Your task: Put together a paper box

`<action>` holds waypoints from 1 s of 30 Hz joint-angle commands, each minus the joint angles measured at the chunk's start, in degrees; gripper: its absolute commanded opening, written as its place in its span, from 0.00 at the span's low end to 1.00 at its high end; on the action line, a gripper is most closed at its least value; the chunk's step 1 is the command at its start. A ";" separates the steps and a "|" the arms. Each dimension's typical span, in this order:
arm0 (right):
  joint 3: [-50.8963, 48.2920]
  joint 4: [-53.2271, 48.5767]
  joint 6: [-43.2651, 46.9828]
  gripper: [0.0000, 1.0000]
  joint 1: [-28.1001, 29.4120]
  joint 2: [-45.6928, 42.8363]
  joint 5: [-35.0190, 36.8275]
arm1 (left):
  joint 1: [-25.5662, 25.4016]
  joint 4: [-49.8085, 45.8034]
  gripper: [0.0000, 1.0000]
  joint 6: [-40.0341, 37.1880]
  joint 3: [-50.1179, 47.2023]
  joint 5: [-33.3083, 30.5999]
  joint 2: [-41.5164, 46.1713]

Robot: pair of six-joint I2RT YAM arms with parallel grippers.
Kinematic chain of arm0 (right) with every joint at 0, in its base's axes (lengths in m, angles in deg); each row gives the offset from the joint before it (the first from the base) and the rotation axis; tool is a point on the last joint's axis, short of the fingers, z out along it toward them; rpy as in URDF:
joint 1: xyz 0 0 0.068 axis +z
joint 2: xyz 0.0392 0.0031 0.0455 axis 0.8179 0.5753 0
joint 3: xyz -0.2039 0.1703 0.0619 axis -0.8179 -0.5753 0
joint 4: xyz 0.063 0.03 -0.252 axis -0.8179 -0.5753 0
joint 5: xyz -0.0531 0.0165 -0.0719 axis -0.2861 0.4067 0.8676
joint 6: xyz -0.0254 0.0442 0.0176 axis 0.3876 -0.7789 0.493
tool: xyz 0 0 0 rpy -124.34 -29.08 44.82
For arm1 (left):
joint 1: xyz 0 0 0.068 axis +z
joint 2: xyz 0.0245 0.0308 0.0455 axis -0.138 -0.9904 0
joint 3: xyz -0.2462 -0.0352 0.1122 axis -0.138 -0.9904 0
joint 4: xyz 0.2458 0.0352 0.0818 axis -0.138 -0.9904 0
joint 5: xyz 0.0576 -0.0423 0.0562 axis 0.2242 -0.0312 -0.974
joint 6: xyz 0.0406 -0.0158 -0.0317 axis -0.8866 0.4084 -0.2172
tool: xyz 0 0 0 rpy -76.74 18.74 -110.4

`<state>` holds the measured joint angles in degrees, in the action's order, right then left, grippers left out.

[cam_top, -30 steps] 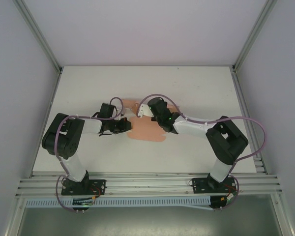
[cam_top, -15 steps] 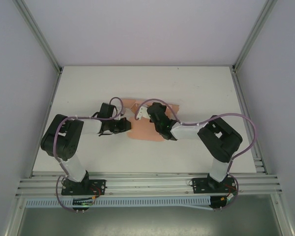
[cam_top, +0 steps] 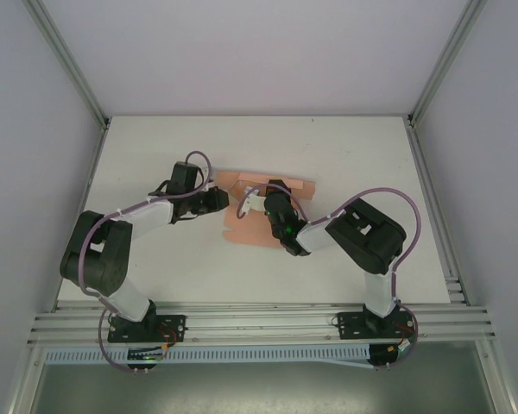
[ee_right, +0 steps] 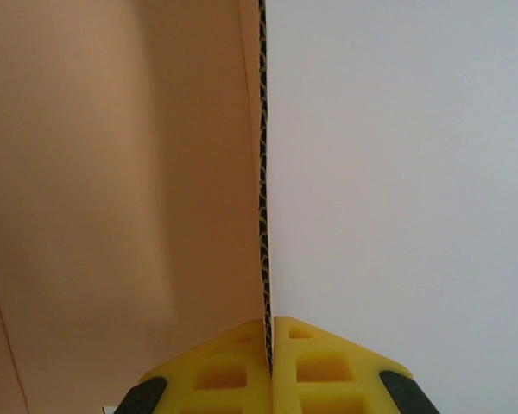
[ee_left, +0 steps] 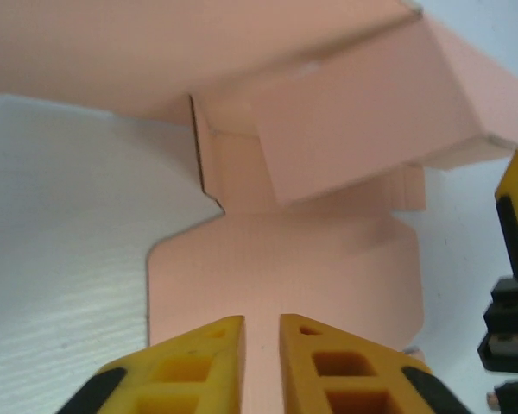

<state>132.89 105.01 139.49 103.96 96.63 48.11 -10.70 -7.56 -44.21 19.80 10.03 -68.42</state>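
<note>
Okay, the paper box (cam_top: 252,229) is a partly folded salmon sheet lying mid-tabletop (cam_top: 345,147), a bit toward 12 o'clock from the arm bases. The right end effector (cam_top: 257,197) sits over the middle of the sheet. In its wrist view the right end effector (ee_right: 269,323) is clamped tight on the edge of an upright panel of the paper box (ee_right: 121,172), with the corrugated edge running straight out from between the fingers. The left end effector (cam_top: 221,200) is at the sheet's 9 o'clock side. In its wrist view the left end effector (ee_left: 261,323) shows a narrow gap over a flat flap of the paper box (ee_left: 285,250), and it does not pinch it, though we cannot tell whether it presses. We judge the main risk to be buckling or tearing at a crease if the right pulls the thin panel. The sheet could also skate on the smooth tabletop. The two end effectors are near each other, so a swing toward 9 o'clock by the right could hit the left fingers. There is bare tabletop toward 12, 3 and 9 o'clock, and the side rails (cam_top: 426,190) are well apart from the work.
</note>
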 commanded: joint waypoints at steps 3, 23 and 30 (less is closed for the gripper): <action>-0.92 -4.70 -1.02 0.00 -0.01 -2.17 -1.73 | 3.67 -1.64 0.17 1.23 5.06 -3.49 -0.07; 0.78 -8.40 -2.77 0.00 0.59 -1.65 -1.71 | -0.70 11.89 0.17 -1.62 12.51 16.48 -16.69; 0.68 -8.66 -3.11 0.00 0.52 -1.57 -1.52 | -0.63 1.61 0.21 -4.11 11.71 1.13 -11.23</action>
<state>133.41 100.84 137.96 103.96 95.23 48.24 -10.90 -0.52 -45.71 30.77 18.81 -83.39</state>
